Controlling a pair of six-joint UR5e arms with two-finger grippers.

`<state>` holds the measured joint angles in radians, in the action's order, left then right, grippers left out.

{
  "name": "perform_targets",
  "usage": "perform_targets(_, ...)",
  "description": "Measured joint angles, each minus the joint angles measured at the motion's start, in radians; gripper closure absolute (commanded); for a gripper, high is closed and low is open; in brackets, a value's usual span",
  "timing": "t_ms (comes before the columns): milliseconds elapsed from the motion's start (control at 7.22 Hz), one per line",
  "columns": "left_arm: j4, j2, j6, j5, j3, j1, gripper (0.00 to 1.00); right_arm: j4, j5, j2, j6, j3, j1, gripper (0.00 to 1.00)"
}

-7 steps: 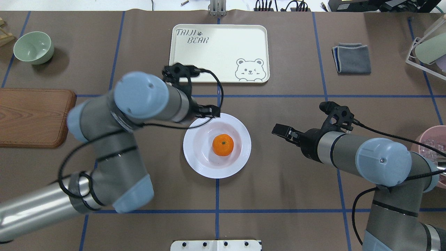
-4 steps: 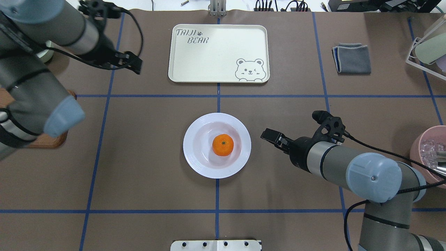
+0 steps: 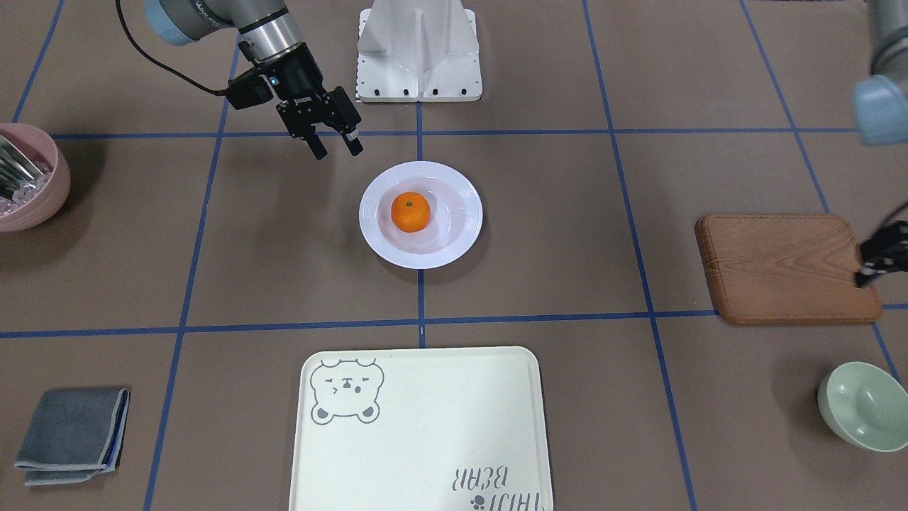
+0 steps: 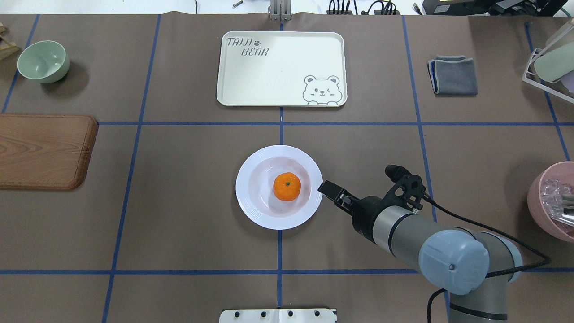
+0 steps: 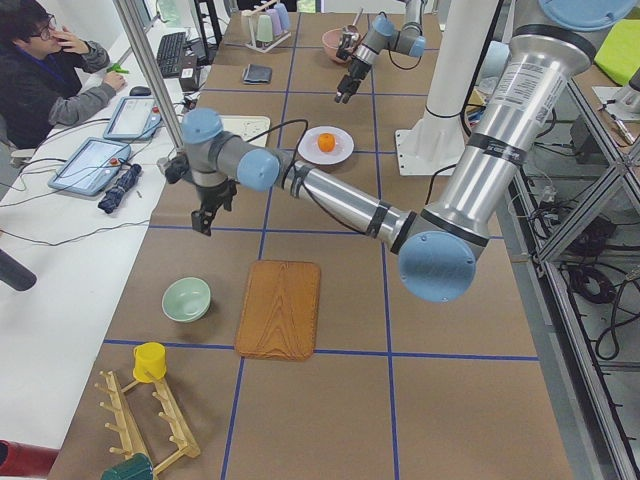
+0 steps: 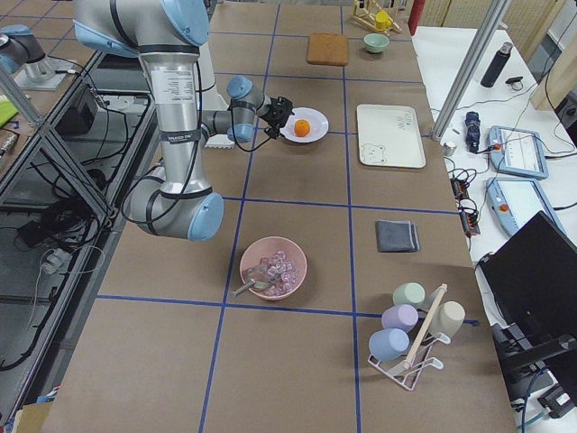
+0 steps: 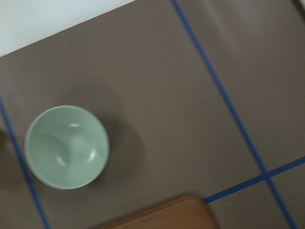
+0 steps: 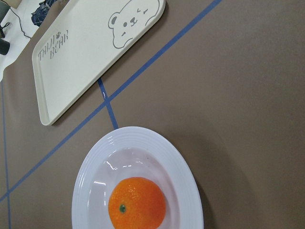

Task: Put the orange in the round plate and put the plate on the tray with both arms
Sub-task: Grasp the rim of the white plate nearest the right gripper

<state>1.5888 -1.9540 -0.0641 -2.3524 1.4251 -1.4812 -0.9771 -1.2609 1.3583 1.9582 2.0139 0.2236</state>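
Observation:
The orange [image 4: 287,186] lies in the sunken centre of the white round plate [image 4: 253,208], mid-table. It also shows in the front view, orange [image 3: 411,212] on plate [image 3: 457,238]. The cream tray [image 4: 278,67] lies beyond the plate with nothing on it. My right gripper [image 3: 337,149] is open with nothing between its fingers; its tips [image 4: 325,188] hover just at the plate's right rim. My left gripper [image 3: 869,273] hangs high over the wooden board's outer end, far from the plate. It is open.
A wooden board [image 4: 42,150] and a mint-green bowl [image 4: 43,60] are at the left. A grey cloth [image 4: 453,75], a cup rack [image 4: 551,63] and a pink bowl [image 4: 554,202] are at the right. A person [image 5: 40,80] sits beyond the table's far side.
My left arm swung away from the plate to the far left and left the overhead view. My right gripper moved in toward the plate's right rim. Orange and plate stayed put.

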Motion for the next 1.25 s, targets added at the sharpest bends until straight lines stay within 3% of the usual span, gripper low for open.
perform_targets(277,0.031,0.064,-0.068,-0.033,-0.096,-0.122,0.01,-0.006,0.027,-0.076,0.082,-0.089,-0.021,0.00)
perform_targets(693,0.031,0.105,-0.075,-0.038,-0.071,-0.150,0.01,-0.035,0.047,-0.113,0.107,-0.169,-0.039,0.00)
perform_targets(970,0.030,0.114,-0.073,-0.038,-0.061,-0.151,0.01,-0.075,0.048,-0.126,0.104,-0.179,-0.047,0.08)
perform_targets(1247,0.037,0.120,-0.072,-0.039,-0.060,-0.151,0.01,-0.094,0.053,-0.161,0.105,-0.200,-0.052,0.10)
